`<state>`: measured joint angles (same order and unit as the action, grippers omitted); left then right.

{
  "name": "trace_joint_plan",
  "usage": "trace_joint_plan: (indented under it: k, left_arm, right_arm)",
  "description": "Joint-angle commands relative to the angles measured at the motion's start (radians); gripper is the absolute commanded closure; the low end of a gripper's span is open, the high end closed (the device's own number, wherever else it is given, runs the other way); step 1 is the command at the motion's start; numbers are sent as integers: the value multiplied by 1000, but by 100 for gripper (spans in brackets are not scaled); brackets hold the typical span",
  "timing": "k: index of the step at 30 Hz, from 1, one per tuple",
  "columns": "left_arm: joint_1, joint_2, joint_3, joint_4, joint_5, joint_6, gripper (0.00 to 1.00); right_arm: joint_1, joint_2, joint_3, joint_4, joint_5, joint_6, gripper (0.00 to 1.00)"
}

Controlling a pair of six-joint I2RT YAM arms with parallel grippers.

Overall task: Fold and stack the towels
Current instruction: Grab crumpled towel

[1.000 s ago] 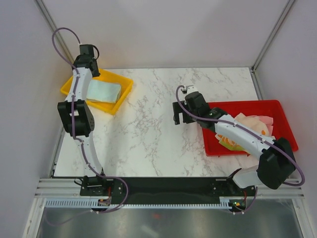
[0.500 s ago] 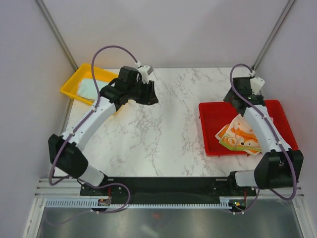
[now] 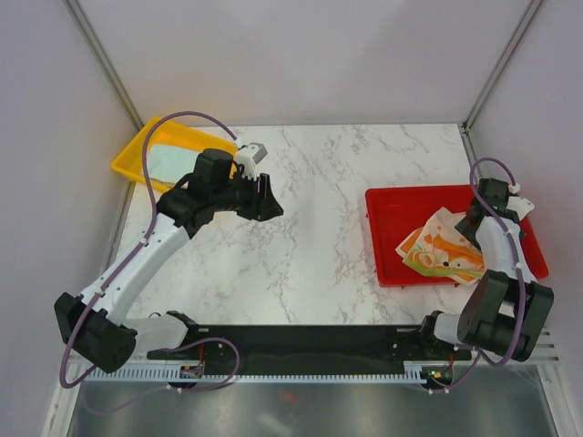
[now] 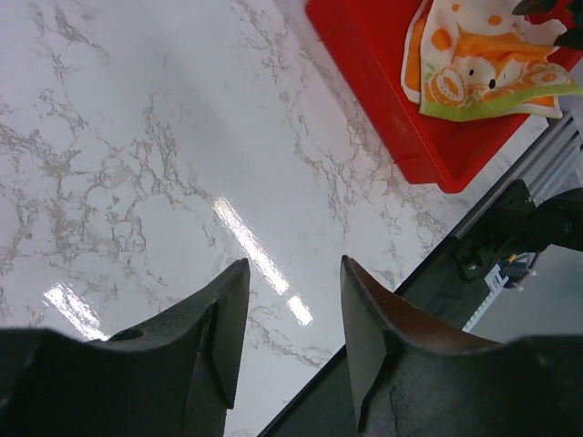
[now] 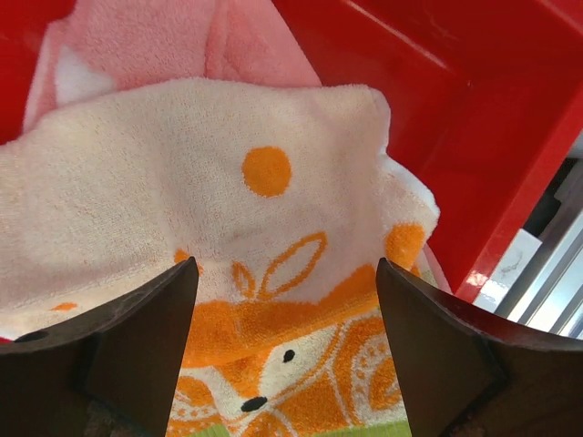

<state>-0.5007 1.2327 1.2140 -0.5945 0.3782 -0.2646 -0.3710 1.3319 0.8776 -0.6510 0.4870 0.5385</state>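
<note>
A cream towel with orange printed shapes [image 3: 442, 250] lies crumpled in the red tray [image 3: 392, 214]; it also shows in the right wrist view [image 5: 228, 209] and the left wrist view [image 4: 483, 64]. A pale pink towel [image 5: 146, 45] lies under it. A mint green towel [image 3: 168, 162] lies folded in the yellow tray [image 3: 127, 162]. My right gripper [image 5: 287, 300] is open just above the cream towel, holding nothing. My left gripper [image 4: 291, 300] is open and empty over the bare marble table [image 3: 310, 237], left of centre.
The red tray's rim [image 5: 455, 182] rises close to the right of my right gripper. The table's black front rail [image 3: 310, 341] runs along the near edge. Grey walls and metal posts enclose the back and sides.
The left arm has swung from the yellow tray out over the table middle. The right arm has moved from the table middle back over the red tray, above the cream towel.
</note>
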Motion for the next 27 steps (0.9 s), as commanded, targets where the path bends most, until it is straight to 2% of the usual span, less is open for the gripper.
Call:
trace_joint_plan:
  k: [1, 5, 11, 14, 15, 17, 18, 19, 20, 25, 27]
  left_arm:
    - [2, -33, -8, 9, 28, -38, 48]
    - [2, -61, -5, -2, 5, -62, 48]
    - [2, -91, -28, -4, 16, -96, 47]
    - [2, -102, -42, -14, 11, -101, 47]
    - [2, -108, -47, -14, 7, -101, 47]
    - [2, -127, -62, -21, -5, -101, 47]
    - [2, -133, -64, -22, -15, -97, 47]
    - [2, -137, -65, -25, -21, -96, 47]
    - [2, -144, -67, -34, -27, -94, 47]
    - [2, -187, -79, -50, -59, -87, 47]
    - [2, -215, -90, -53, -88, -84, 47]
  right_arm:
    - [-28, -91, 24, 18, 25, -43, 13]
    - [-83, -109, 5, 13, 13, -55, 12]
    - [-100, -106, -52, 49, -43, -9, 11]
    - [-115, -57, -78, 100, -68, -9, 16]
    - [-121, -47, -75, 111, -79, -23, 20]
    - [-129, -28, -63, 126, -90, -31, 46]
    - [-131, -28, -36, 123, -93, -44, 63]
    - [-131, -43, -17, 104, -99, -52, 91]
    - [-131, -59, 9, 81, -114, -60, 100]
    - [-83, -178, 254, -82, -220, -46, 100]
    - [-48, -210, 382, -117, -331, -23, 100]
